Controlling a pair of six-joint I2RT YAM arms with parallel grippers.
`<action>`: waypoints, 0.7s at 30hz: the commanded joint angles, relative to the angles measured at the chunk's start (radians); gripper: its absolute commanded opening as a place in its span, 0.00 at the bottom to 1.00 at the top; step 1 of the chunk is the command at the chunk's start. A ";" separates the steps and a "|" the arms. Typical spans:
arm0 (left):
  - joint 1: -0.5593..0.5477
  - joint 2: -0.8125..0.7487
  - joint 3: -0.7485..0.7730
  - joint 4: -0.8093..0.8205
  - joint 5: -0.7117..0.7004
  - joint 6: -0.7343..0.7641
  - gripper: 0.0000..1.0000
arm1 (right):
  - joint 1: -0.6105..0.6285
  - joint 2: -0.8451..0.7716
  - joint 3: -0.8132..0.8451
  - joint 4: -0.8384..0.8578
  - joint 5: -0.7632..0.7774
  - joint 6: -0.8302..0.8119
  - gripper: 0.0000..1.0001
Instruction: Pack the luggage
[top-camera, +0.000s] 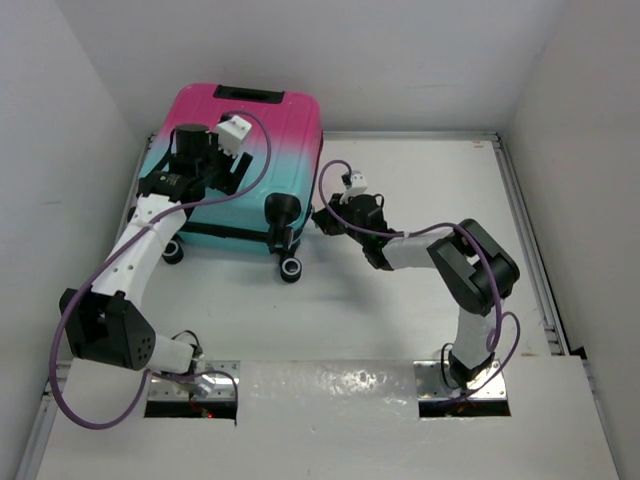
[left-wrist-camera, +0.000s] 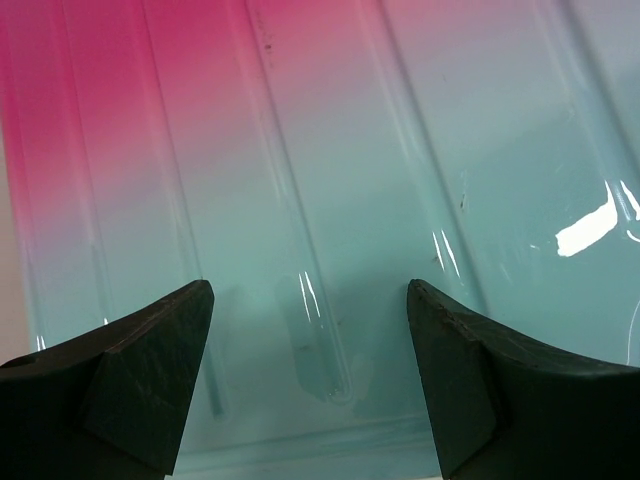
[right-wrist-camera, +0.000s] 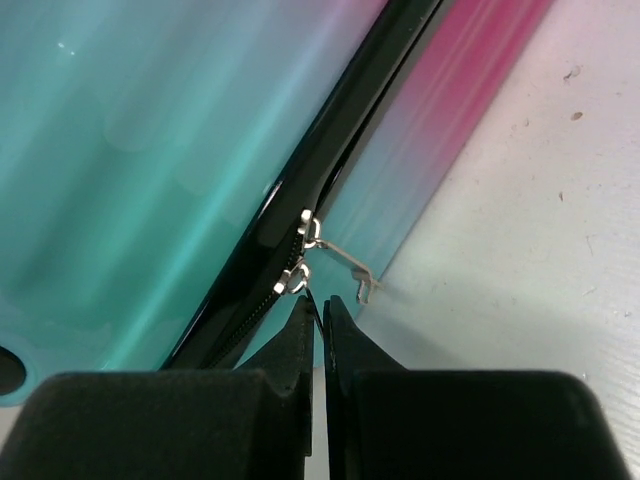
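Pink-to-teal luggage (top-camera: 290, 130) lies flat on the tabletop (top-camera: 420, 300). Left jaws are spread with its shell right ahead, likely bracing it. Right jaws are pressed together just below the zipper pulls (right-wrist-camera: 303, 228), probably for zipping.

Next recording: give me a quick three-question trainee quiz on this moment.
1. True or false: the luggage lies closed on the table.
2. Which gripper is open? A) left gripper B) right gripper
3. Short answer: what silver parts sit at the right gripper's tips?
Key: 1 true; 2 A; 3 the zipper pulls.
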 joint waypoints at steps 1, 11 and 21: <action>0.008 0.042 -0.064 -0.170 -0.044 0.035 0.76 | -0.062 0.026 0.080 -0.060 0.121 -0.057 0.00; 0.008 0.045 -0.037 -0.171 -0.053 0.037 0.76 | -0.071 0.118 0.177 -0.097 0.118 -0.051 0.00; 0.008 0.028 0.070 -0.173 0.008 -0.043 0.77 | -0.129 0.121 0.268 -0.172 0.069 -0.063 0.00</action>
